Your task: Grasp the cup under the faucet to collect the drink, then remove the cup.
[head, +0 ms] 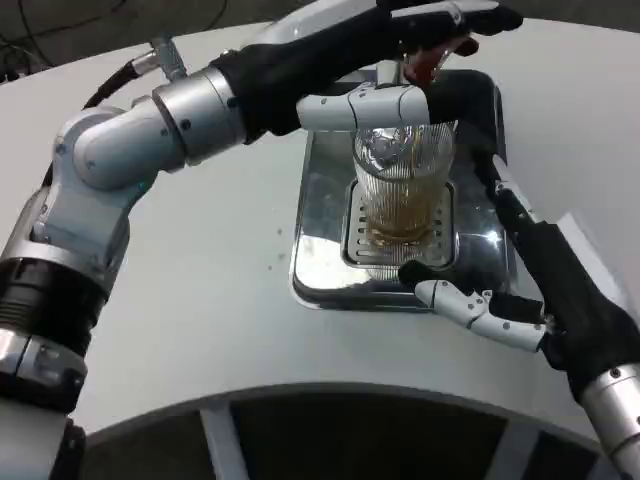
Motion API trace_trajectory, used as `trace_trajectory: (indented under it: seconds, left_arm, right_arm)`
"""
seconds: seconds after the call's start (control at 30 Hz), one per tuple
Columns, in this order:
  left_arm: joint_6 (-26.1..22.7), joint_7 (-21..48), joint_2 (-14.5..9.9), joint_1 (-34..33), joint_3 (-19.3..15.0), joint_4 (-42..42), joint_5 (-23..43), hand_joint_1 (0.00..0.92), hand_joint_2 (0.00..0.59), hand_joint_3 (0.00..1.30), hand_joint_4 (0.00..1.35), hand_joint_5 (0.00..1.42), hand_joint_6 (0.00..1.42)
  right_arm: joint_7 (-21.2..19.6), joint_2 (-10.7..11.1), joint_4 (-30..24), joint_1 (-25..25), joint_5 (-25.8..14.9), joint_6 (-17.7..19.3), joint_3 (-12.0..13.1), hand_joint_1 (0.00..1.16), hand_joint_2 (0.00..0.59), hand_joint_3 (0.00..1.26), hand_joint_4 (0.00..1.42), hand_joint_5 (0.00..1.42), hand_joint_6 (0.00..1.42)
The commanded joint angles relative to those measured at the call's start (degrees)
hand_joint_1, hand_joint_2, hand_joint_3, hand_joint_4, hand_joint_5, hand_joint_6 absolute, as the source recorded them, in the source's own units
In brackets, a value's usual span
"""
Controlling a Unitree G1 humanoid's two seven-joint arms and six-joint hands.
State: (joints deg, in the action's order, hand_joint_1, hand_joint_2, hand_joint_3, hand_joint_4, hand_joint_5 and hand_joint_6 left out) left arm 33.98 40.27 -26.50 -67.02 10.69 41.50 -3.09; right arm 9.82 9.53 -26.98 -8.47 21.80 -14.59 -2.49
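White table point(200, 300), curved front edge, robot standing at it. Near the far middle sits a shiny steel drip tray point(320, 270) with a slotted grate point(356, 222) set into it. The cup point(402, 195), a clear ribbed glass, stands upright on the grate, roughly a third full of amber drink point(400, 220). Above the cup's mouth is the faucet point(425, 58), a dark fitting with a red part showing; its spout is mostly hidden behind the left hand, so whether liquid is running I cannot tell. Left arm point(150, 130) reaches in from the near left across the table, silver forearm then black sleeve. Left hand point(400, 60) is up at the faucet, black fingers laid over the top of the fitting, one white finger point(365, 108) stretched level across the cup's rim; it seems to be pressing or gripping the tap, but the closure itself is hidden, cannot tell for sure. Right arm point(585, 330) comes in from the near right, along the tray's right side. Right hand point(500, 240) is open beside the cup, still moving in: dark fingers along the tray's right side, a white finger point(465, 305) reaching toward the base on the near side, not clearly touching the glass. Cup not held yet, its base on the grate.
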Motion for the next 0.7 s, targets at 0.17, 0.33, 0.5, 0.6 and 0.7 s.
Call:
trace_trajectory:
  seconds: [0.17, 0.33, 0.5, 0.6, 0.7]
  left_arm:
    - [-1.4, 1.8, -1.4, 2.8, 2.0, 1.5, -3.7, 0.000, 0.074, 0.15, 0.07, 0.14, 0.06]
    - [-1.4, 1.8, -1.4, 2.8, 1.9, 1.5, -3.6, 0.000, 0.074, 0.15, 0.07, 0.14, 0.06]
    - [-1.5, 1.9, -1.5, 2.7, 1.7, 1.7, -3.4, 0.000, 0.076, 0.15, 0.07, 0.14, 0.06]
    - [-1.4, 2.0, -1.5, 2.7, 1.7, 1.7, -3.4, 0.000, 0.078, 0.15, 0.07, 0.14, 0.06]
    - [-1.4, 2.0, -1.6, 2.7, 1.6, 1.6, -3.3, 0.000, 0.081, 0.15, 0.07, 0.14, 0.06]
  right_arm:
    - [-3.7, -0.5, 6.0, -4.7, -1.4, 4.0, -1.5, 0.69, 0.227, 0.00, 0.00, 0.00, 0.00]
    - [-4.7, -0.4, 8.7, -6.8, -1.7, 5.0, -1.7, 0.73, 0.217, 0.00, 0.00, 0.00, 0.00]
    - [-5.9, -0.6, 11.6, -8.8, -1.8, 5.9, -2.0, 0.74, 0.217, 0.00, 0.00, 0.00, 0.00]
    - [-6.8, -0.7, 13.1, -9.9, -1.7, 6.5, -2.3, 0.74, 0.217, 0.00, 0.00, 0.00, 0.00]
    - [-7.7, -0.7, 14.7, -10.9, -1.7, 7.2, -2.5, 0.74, 0.217, 0.00, 0.00, 0.00, 0.00]
